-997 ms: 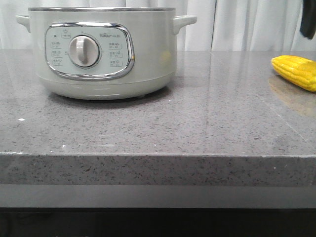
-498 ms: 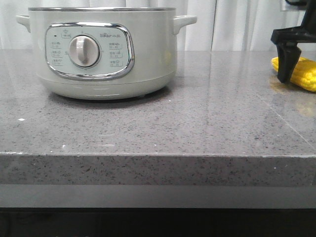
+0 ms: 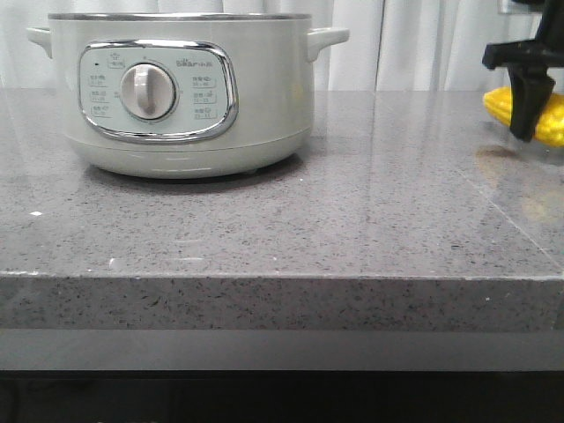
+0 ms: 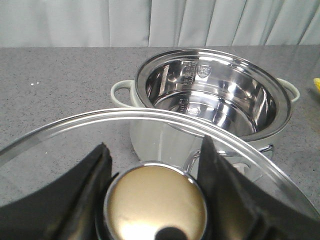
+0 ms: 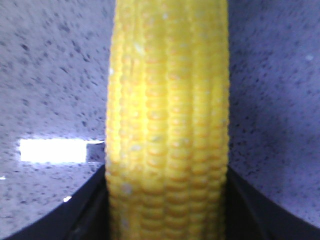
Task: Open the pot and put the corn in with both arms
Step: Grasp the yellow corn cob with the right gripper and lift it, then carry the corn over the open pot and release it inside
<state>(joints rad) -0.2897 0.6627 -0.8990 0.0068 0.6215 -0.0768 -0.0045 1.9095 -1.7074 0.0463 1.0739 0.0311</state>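
Your left tool [image 4: 152, 200] pinches the lid [image 4: 150, 150] knob; pot [image 3: 181, 92] stands open. Your right tool [image 3: 529, 110] pinches the corn [image 5: 167, 125] above the surface [image 3: 352, 220].

speckled grey stone countertop [image 3: 370, 220] under the pot [image 3: 181, 97]

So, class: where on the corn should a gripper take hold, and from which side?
Grip the corn across its middle, from above. The cob is a long cylinder, so fingers close best across its width, as the right gripper straddles it now.
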